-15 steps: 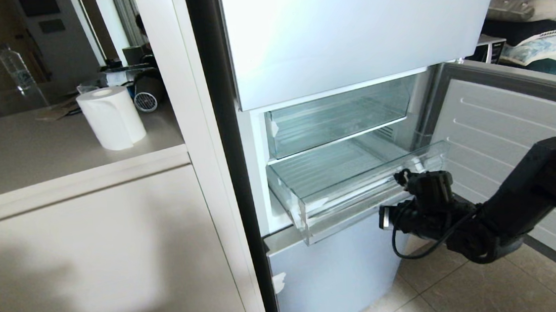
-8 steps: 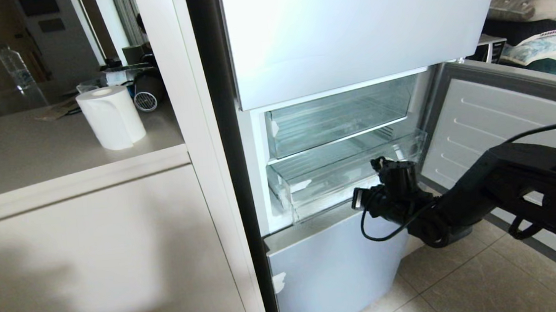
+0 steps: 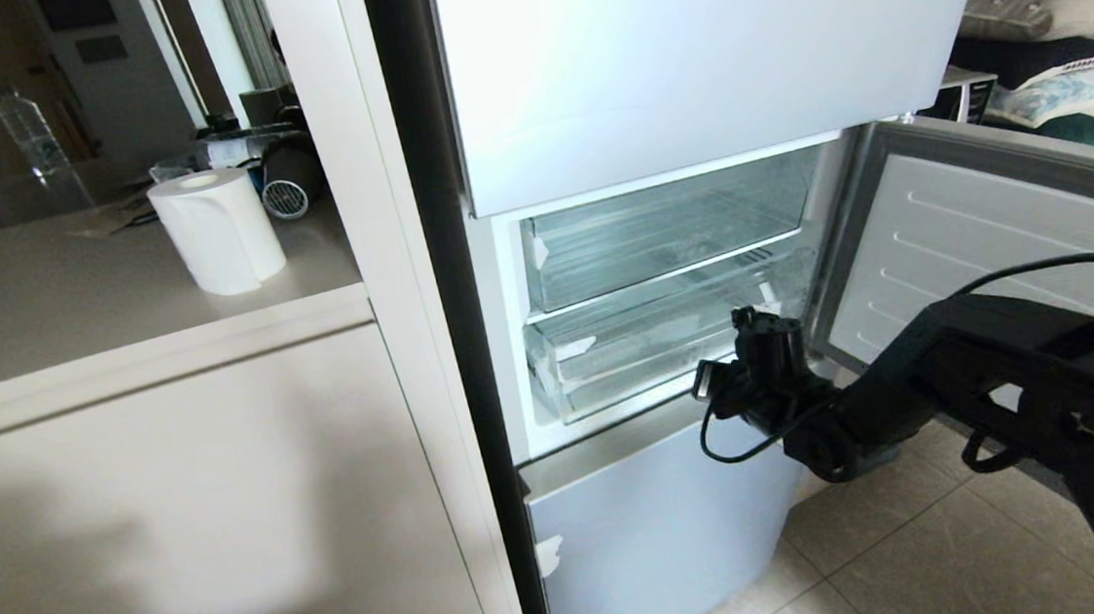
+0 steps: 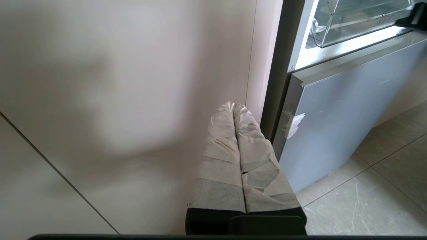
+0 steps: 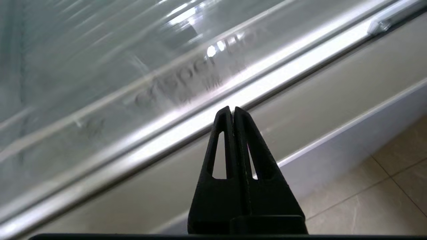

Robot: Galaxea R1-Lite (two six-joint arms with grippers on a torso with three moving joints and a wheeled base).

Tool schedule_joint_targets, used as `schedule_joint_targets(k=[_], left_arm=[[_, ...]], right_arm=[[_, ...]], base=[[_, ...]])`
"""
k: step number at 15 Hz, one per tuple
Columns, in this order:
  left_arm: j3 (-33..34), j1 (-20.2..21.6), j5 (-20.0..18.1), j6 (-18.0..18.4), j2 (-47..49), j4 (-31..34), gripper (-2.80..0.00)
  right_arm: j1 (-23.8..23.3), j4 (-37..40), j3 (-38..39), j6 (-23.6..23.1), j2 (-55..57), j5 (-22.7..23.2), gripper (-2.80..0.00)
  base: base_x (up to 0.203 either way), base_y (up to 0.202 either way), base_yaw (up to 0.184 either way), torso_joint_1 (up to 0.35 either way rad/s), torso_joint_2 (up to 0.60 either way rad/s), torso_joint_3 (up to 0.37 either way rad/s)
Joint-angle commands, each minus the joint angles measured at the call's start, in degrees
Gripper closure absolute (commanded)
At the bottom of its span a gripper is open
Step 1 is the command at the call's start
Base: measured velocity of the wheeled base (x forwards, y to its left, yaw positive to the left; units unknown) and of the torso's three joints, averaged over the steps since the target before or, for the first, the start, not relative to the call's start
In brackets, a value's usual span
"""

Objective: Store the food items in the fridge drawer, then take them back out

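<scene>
Right gripper (image 5: 232, 111) has its black fingers pressed together, holding nothing, their tips at the thick front lip of the wide clear plastic fridge drawer (image 3: 648, 353). A second ago that drawer stood pulled well out of the open fridge; now we have it slid back in almost flush beneath the shallower clear bin (image 3: 658, 235). We see no red fruit pieces in any view, inside the drawer or out, so we judge this closing push ends either the storing half or the whole job; we cannot tell which. Our left gripper (image 4: 235, 110), tape-wrapped and also closed, is parked low beside the white cabinet panel (image 4: 133, 100).
</scene>
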Motion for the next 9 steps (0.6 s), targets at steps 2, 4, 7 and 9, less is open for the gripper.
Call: schedule_joint_targets(k=[2,4,7,9], left_arm=[[0.0,0.0,0.0,0.0,0.1,0.0,0.00],[0.0,0.0,0.0,0.0,0.1,0.0,0.00],[0.0,0.0,0.0,0.0,0.1,0.0,0.00],[0.0,0.1,0.0,0.0,0.1,0.0,0.00]], right_arm=[[0.0,-3.7,14.6,0.2,-12.8,1.3,0.00],[0.0,-6.9,26.1,0.0,-22.4,1.8,0.00],[0.0,-10.8,42.4,-0.3,-39.0,2.2,0.00],[0.0,-12.2,52.2,-0.9,-51.1,1.7,0.00]], base=[[0.000,0.000,0.000,0.000,0.00,0.000],[0.000,0.000,0.000,0.000,0.00,0.000],[0.000,0.000,0.000,0.000,0.00,0.000],[0.000,0.000,0.000,0.000,0.00,0.000]])
